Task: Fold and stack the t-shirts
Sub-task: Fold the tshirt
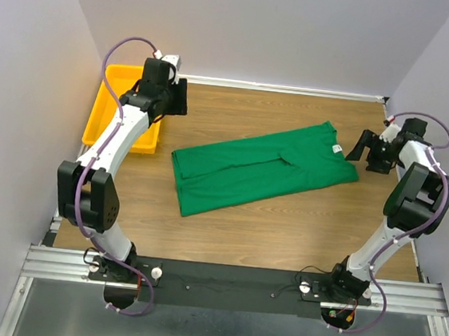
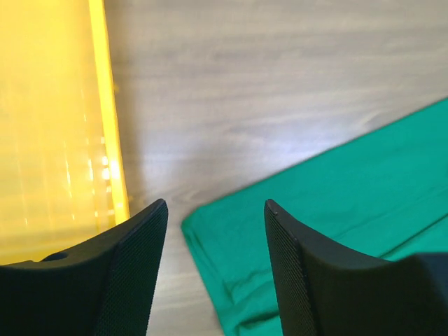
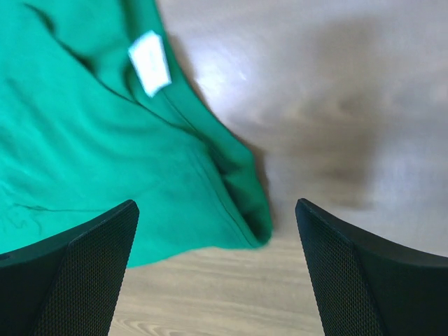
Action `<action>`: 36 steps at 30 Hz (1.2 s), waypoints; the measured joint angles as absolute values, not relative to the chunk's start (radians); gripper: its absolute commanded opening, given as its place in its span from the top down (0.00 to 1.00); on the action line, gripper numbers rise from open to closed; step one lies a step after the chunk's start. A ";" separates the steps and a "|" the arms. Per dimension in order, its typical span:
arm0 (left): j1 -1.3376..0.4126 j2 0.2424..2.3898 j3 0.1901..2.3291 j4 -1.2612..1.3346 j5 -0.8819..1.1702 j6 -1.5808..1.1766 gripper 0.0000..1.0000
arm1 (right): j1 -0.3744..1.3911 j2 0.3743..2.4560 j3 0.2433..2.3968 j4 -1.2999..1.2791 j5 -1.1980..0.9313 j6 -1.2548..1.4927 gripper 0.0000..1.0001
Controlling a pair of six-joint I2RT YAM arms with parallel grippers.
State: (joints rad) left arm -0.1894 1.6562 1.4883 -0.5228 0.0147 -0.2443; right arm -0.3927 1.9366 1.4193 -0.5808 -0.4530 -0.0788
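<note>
A dark-green t-shirt lies flat on the wooden table, folded lengthwise into a long strip that runs from the left middle to the right back. Its white neck label shows at the right end. My left gripper hangs at the back left, above and behind the shirt's left end. In the left wrist view it is open with nothing between the fingers. My right gripper stands just right of the collar end. It is open wide over the shirt's corner and label, holding nothing.
A yellow plastic tray sits at the back left corner, right beside my left arm; its rim fills the left of the left wrist view. Grey walls close in the table at the back and on both sides.
</note>
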 measured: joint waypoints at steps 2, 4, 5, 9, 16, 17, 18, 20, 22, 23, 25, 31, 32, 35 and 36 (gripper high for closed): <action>-0.190 1.632 1.488 -0.484 0.026 -0.244 0.34 | -0.411 1.924 1.380 -0.579 -0.445 -0.059 0.03; -0.190 1.631 1.488 -0.454 0.041 -0.244 0.34 | -0.427 1.921 1.349 -0.580 -0.445 -0.047 0.07; -0.190 1.636 1.484 -0.443 0.047 -0.245 0.34 | -0.436 1.921 1.330 -0.579 -0.445 -0.040 0.09; -0.190 1.642 1.468 -0.426 0.076 -0.248 0.34 | -0.445 1.924 1.296 -0.582 -0.450 -0.015 0.22; -0.190 1.642 1.447 -0.355 0.183 -0.249 0.35 | -0.444 1.993 1.344 -0.581 -0.505 0.035 0.59; -0.190 1.642 1.438 -0.337 0.209 -0.249 0.35 | -0.445 2.003 1.353 -0.582 -0.512 0.036 0.63; -0.190 1.642 1.434 -0.331 0.227 -0.250 0.35 | -0.445 2.012 1.361 -0.582 -0.514 0.039 0.66; -0.190 1.642 1.428 -0.311 0.273 -0.253 0.36 | -0.445 2.024 1.370 -0.588 -0.516 0.038 0.72; -0.190 1.643 1.428 -0.289 0.309 -0.257 0.37 | -0.445 2.036 1.392 -0.603 -0.509 0.033 0.78; -0.191 1.647 1.430 -0.276 0.327 -0.258 0.37 | -0.444 2.045 1.407 -0.609 -0.506 0.031 0.79; -0.192 1.662 1.437 -0.262 0.350 -0.260 0.39 | -0.441 2.081 1.475 -0.627 -0.486 0.019 0.81; -0.236 1.824 1.520 -0.232 0.376 -0.252 0.40 | -0.439 2.270 1.814 -0.627 -0.408 -0.013 0.48; -0.247 1.857 1.539 -0.234 0.376 -0.250 0.40 | -0.440 2.302 1.869 -0.620 -0.402 -0.017 0.35; -0.298 1.982 1.621 -0.244 0.376 -0.236 0.39 | -0.438 2.348 1.948 -0.611 -0.400 -0.027 0.19; -0.308 2.005 1.641 -0.250 0.376 -0.230 0.40 | -0.436 2.347 1.948 -0.612 -0.401 -0.033 0.18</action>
